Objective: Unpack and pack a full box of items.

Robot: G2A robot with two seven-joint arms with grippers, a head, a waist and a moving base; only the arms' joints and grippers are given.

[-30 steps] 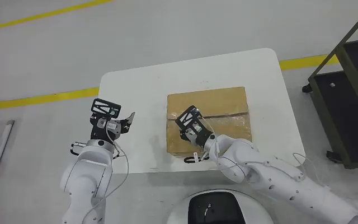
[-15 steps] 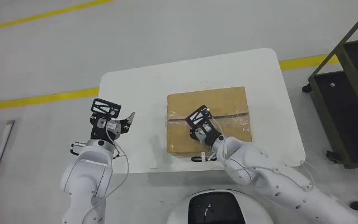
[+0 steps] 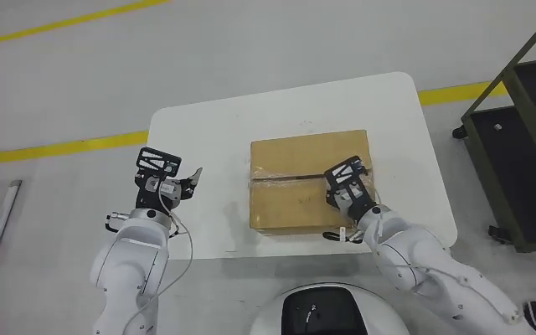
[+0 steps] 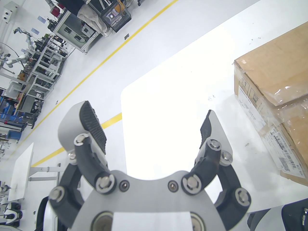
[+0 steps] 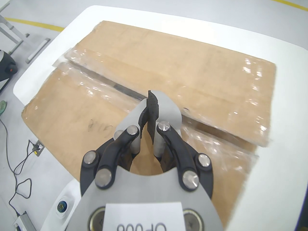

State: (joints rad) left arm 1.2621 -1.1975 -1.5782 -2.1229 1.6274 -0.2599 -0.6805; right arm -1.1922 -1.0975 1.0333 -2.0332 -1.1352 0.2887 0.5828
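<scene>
**A:** Where does the box sit?

**B:** The cardboard box (image 3: 306, 155) lies about mid-table on the white table (image 3: 201, 126), nearer the right arm's side. Its flaps are down, so what is inside is hidden.

**A:** And the top?

**B:** Clear tape (image 5: 243, 87) runs wrinkled and shiny along the seam (image 5: 113, 85), which shows as a dark slit between the two flaps. In the left wrist view the box (image 4: 272, 73) is cut off by the frame, and the print on its side labels (image 4: 281, 150) is too small to make out.

**A:** What about the right gripper?

**B:** The right gripper (image 5: 151, 98) is over the box top at the seam, toward the box's right end, with its fingers pressed together and nothing between them. I can't tell whether the tips touch the tape. In the top view its arm covers the box's near right corner.

**A:** And the left one?

**B:** The left gripper (image 4: 149, 116) has its fingers spread wide and holds nothing. It is over the table's left part, well apart from the box.

**A:** Anything else?

**B:** A dark cart (image 3: 502, 142) stands beside the table, cut off by the frame.
</scene>
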